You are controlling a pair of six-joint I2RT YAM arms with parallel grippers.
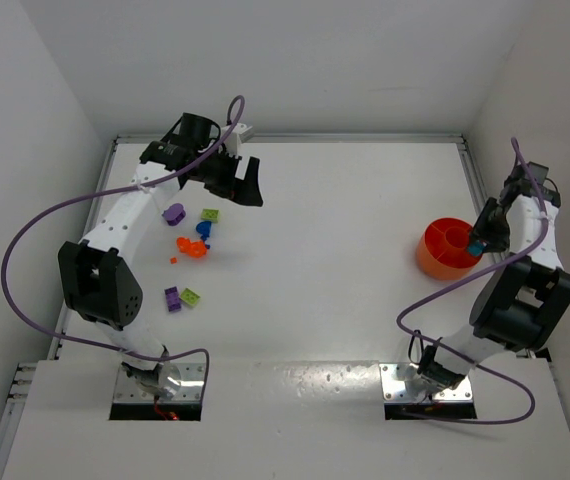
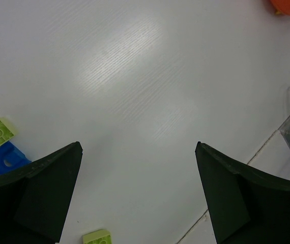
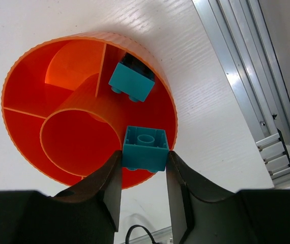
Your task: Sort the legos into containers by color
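Pinching a teal brick [image 3: 145,148] between its two fingers, the right hand [image 3: 145,158] holds it at the near rim of the orange tub [image 3: 28,86], which stands on the white surface [image 3: 58,20] at its right side, close to a metal rail [image 3: 247,76]. The right wrist view best shows the tub's inside: a round middle compartment, dividers running out from it, and a second teal brick [image 3: 132,81] lying in an outer compartment against the far wall. From overhead the held brick is just a teal speck and the fingers' grip cannot be read. The overhead view alone shows the whole loose pile at the left: a purple brick [image 1: 173,213], a lime brick [image 1: 210,214], a blue piece [image 1: 204,229], an orange cluster [image 1: 191,246], and another purple and lime pair [image 1: 182,297] nearer the bases. The left hand [image 1: 240,180] hangs just beyond the pile, and its own camera shows the fingers spread wide over bare surface.
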